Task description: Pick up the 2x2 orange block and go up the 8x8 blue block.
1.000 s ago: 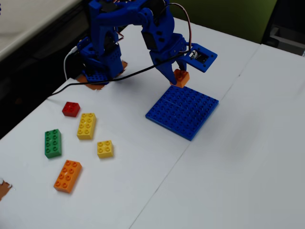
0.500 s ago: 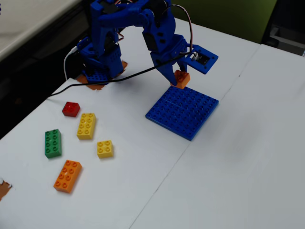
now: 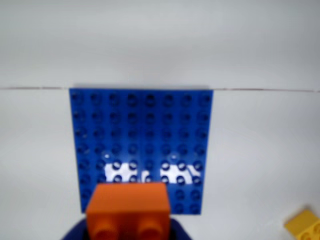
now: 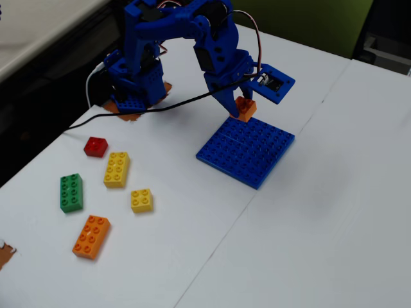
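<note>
My gripper (image 4: 241, 108) is shut on the 2x2 orange block (image 4: 244, 109), which hangs just above the far corner of the 8x8 blue block (image 4: 247, 151). In the wrist view the orange block (image 3: 129, 210) fills the bottom centre between the blue jaws, studs toward the camera. The blue baseplate (image 3: 142, 130) lies flat beyond it on the white table. I cannot tell whether the block touches the plate.
In the fixed view a red brick (image 4: 96, 147), a long yellow brick (image 4: 117, 169), a green brick (image 4: 71, 192), a yellow square brick (image 4: 141, 200) and a long orange brick (image 4: 91, 236) lie at the left. The yellow square brick (image 3: 305, 226) shows at the wrist view's lower right.
</note>
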